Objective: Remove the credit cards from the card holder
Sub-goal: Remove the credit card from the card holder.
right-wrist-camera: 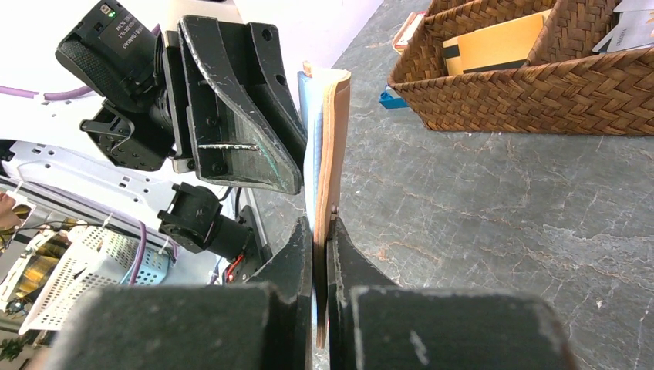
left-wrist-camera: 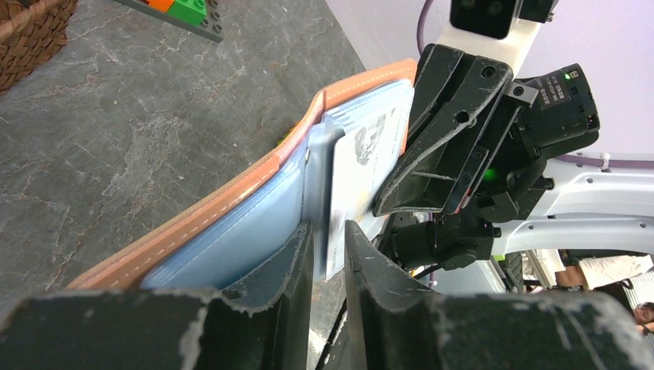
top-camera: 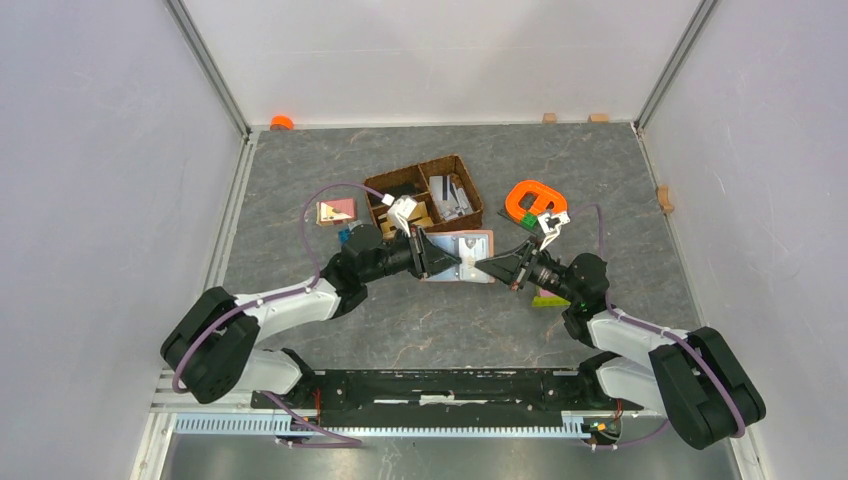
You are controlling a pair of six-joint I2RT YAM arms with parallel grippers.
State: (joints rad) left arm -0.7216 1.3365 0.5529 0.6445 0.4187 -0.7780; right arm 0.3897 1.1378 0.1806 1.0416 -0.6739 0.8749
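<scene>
While the left claw [top-camera: 434,256] straddles one credit card [left-wrist-camera: 369,146] at the card holder [top-camera: 468,246]'s middle, I can't tell if it's gripping. The holder is held up above the bench [top-camera: 400,330], spread open. Right claw [top-camera: 493,267] at 3 o'clock pinches the leather. One holder, one card visible, none clearly out.

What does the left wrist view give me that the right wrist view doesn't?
Only left wrist: the card and its printed face, sticking out of the pale blue sleeves, its edge between the fingers of the left end effector; green and orange bricks.
Only right wrist: the wallet edge-on, clamped in the right end effector; a yellow piece in the basket; a blue block beside it.
Both: the wallet, the basket, the grey table, the opposite arm's end effector.
</scene>
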